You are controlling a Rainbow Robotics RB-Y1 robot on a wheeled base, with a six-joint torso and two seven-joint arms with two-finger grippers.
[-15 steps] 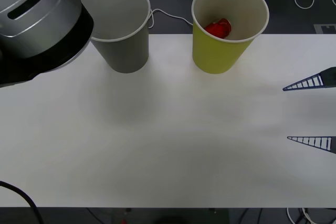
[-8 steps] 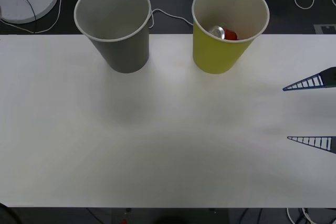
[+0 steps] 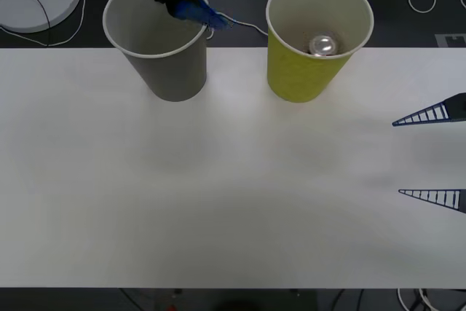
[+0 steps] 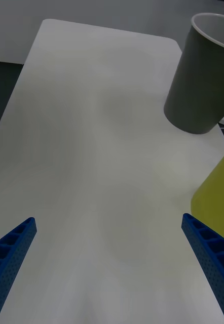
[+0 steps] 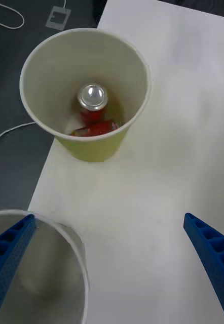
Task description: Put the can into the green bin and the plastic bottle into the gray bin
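Two bins stand at far edge of desk (image 3: 233,202), mouths up so we can drop things in. Can (image 3: 324,44) sits upright down inside green bin (image 3: 306,78), silver top showing; red shape beside it at bottom, cannot tell what. Our left gripper (image 3: 191,6) hangs over gray bin (image 3: 171,71) rim, jaws spread wide, holding nothing. Our right gripper (image 3: 431,156) waits well above desk's right side, jaws apart, empty. We see no bottle on desk; gray bin looks empty, we think.
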